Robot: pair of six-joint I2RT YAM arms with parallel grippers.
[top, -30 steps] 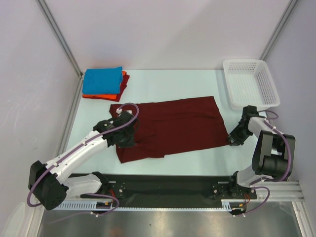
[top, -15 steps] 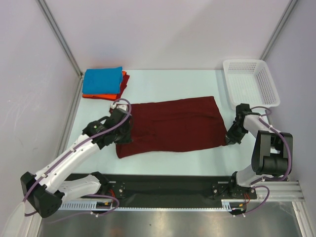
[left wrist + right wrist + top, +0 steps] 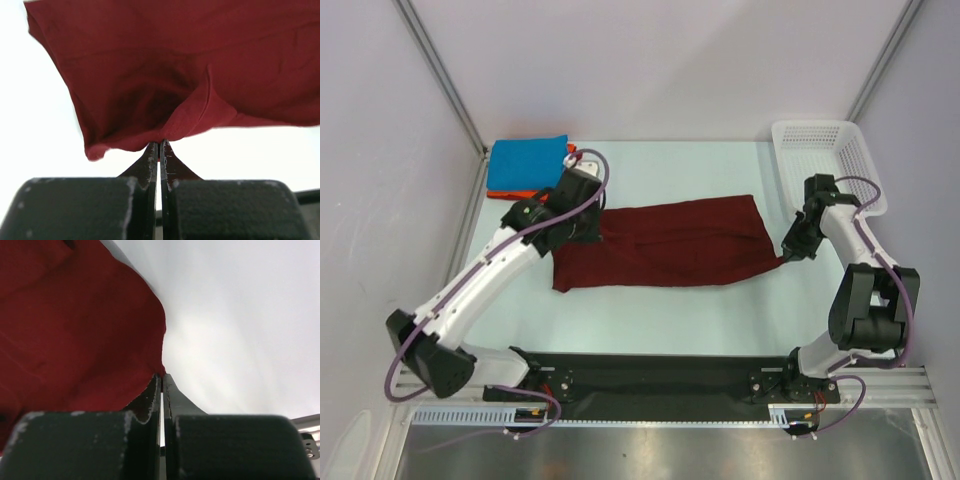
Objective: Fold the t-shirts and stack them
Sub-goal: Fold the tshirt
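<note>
The dark maroon t-shirt (image 3: pixel 690 245) lies across the middle of the table, its near edge raised and folded over toward the back. My left gripper (image 3: pixel 592 230) is shut on the shirt's left part; in the left wrist view the cloth (image 3: pixel 175 65) bunches at the closed fingertips (image 3: pixel 160 146). My right gripper (image 3: pixel 788 250) is shut on the shirt's right corner, and the right wrist view shows the maroon cloth (image 3: pixel 75 330) pinched at the tips (image 3: pixel 161 376). A folded bright blue t-shirt (image 3: pixel 525 163) lies on a folded orange-red one (image 3: pixel 510 192) at the back left.
A white plastic mesh basket (image 3: pixel 825 165) stands at the back right, close behind the right arm. Grey walls with metal posts enclose the pale table (image 3: pixel 650 310). The left arm reaches past the folded stack's near corner.
The right gripper has shut on the shirt's right corner. Both grippers have moved toward the back, carrying the shirt's near edge with them, so the shirt now looks narrower.
</note>
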